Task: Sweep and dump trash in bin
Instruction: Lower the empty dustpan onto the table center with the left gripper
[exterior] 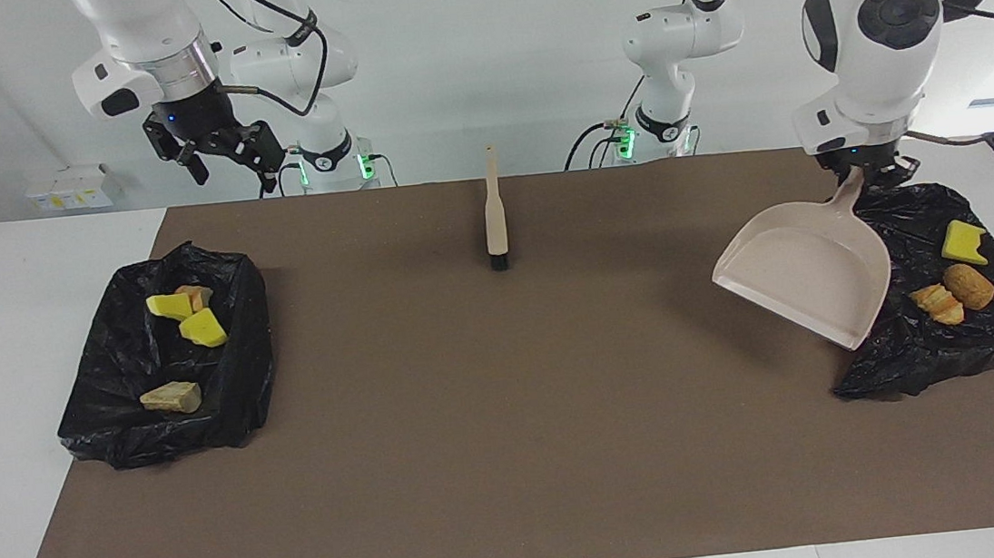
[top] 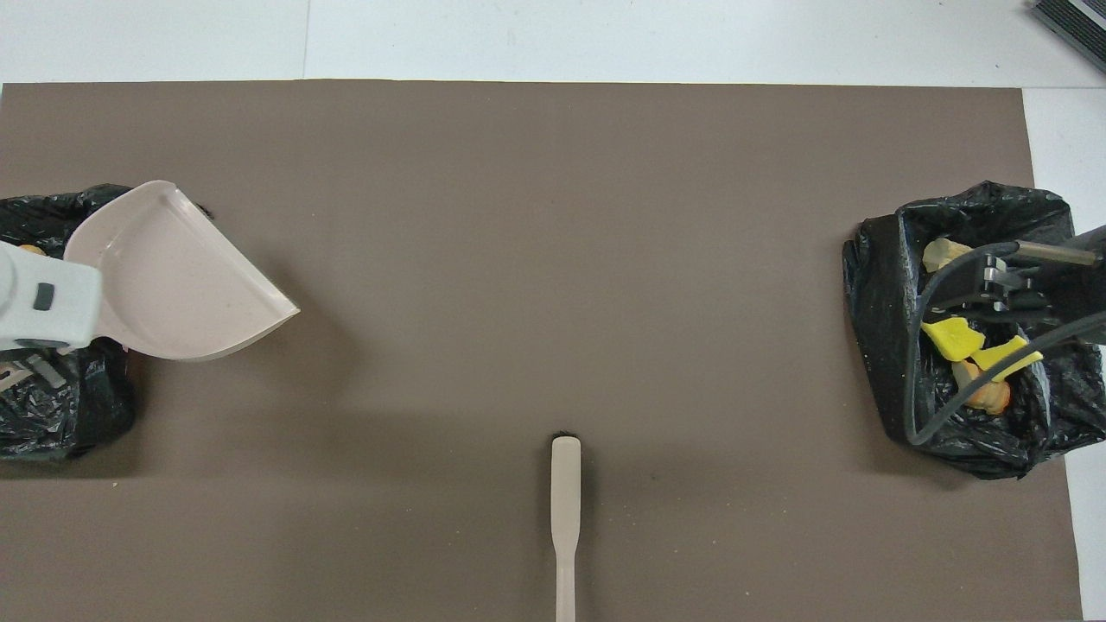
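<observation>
The trash lies in two black-bagged bins. Three scraps sit in the bin [exterior: 965,307] at the left arm's end of the tabletop: a yellow sponge chunk [exterior: 963,242], a tan bread-like piece [exterior: 970,285] and a sliced orange-tan piece [exterior: 938,304] touching it. Four more sit in the bin [exterior: 163,366] at the right arm's end: two yellow sponge chunks [exterior: 169,306] [exterior: 204,328], an orange-tan piece [exterior: 195,295] just beside them, and a tan scrap [exterior: 171,398] lying apart, farther from the robots. The left end effector [exterior: 859,171] is pinched on the handle of the beige dustpan [exterior: 803,281], which hangs tilted in the air with its open lip down, over the brown mat [exterior: 511,423] beside the edge of that bin. The right end effector [exterior: 216,156] hovers high with its fingers spread, holding nothing; seen from overhead it is over its own bin. The beige brush [exterior: 495,215] with black bristles lies on the mat midway between the bins, close to the robots, its bristle end pointing away from them.
</observation>
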`<state>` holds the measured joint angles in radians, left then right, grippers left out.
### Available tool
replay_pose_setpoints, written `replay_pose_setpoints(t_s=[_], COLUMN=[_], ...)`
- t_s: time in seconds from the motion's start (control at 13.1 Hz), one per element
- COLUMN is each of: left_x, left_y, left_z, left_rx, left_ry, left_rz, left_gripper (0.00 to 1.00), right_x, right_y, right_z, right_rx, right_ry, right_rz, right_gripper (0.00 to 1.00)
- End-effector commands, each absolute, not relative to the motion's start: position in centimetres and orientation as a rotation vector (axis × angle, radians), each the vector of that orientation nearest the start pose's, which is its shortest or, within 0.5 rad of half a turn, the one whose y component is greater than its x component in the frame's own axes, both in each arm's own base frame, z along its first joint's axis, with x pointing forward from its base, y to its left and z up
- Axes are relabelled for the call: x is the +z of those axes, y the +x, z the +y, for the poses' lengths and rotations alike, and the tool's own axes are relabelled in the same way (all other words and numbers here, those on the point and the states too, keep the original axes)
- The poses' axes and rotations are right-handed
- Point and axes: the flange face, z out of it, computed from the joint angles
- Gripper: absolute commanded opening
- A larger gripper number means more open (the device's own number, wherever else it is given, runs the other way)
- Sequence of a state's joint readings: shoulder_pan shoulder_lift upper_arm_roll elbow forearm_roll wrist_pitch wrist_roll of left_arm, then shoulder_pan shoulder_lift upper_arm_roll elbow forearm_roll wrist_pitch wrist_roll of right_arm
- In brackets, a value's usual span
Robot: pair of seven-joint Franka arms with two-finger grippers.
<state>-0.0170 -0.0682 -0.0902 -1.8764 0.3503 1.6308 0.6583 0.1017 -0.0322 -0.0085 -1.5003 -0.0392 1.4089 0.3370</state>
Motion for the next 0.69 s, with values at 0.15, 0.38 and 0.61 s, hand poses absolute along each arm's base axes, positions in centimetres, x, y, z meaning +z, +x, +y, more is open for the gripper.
replay_pose_setpoints(t_s=[0.15,0.38,0.61], left_x=[53.7,53.5,52.5], left_y=[49.6,48.7,48.5], left_z=[-12.4,-19.3,-25.3], left_rx=[0.244,0.121,0.128], left_ry=[-2.786,-2.885,-3.027], left_rz=[0.879,0.747,0.51], left_gripper=[0.0,0.0,0.0], right_x=[66.8,66.9,66.9], right_y=[52.1,52.0,52.0], right_z=[3.9,2.6,1.7], right_rx=[0.072,0.077,0.072], right_ry=[-3.142,-3.137,-3.132], right_rz=[0.376,0.417,0.443], right_gripper=[1.0,1.0,1.0])
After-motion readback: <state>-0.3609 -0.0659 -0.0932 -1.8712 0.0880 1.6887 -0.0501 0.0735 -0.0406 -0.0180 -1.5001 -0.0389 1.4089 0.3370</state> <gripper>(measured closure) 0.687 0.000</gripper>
